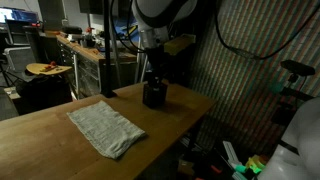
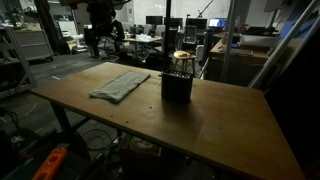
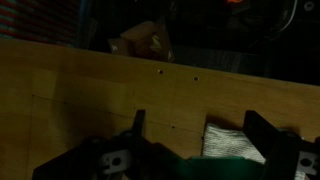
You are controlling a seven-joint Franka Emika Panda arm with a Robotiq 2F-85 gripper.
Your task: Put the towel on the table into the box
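Note:
The light grey towel (image 1: 105,128) (image 2: 120,85) lies flat on the wooden table (image 1: 40,140) (image 2: 220,125), spread out near one side. The small black box (image 1: 154,93) (image 2: 178,86) stands upright on the table, a short way from the towel and not touching it. In the wrist view my gripper (image 3: 203,135) is open, its dark fingers (image 3: 268,138) wide apart with nothing held. One corner of the towel (image 3: 235,140) shows between them, lower down on the tabletop. The arm (image 1: 160,20) hangs above the table near the towel's corner. No box shows in the wrist view.
A cluttered workbench with a round orange-brown object (image 1: 42,68) stands beyond the table. A brownish item (image 3: 140,42) sits past the table's far edge (image 3: 100,60). Desks and monitors (image 2: 200,25) fill the dim background. Cables and clutter (image 1: 235,160) lie on the floor beside the table.

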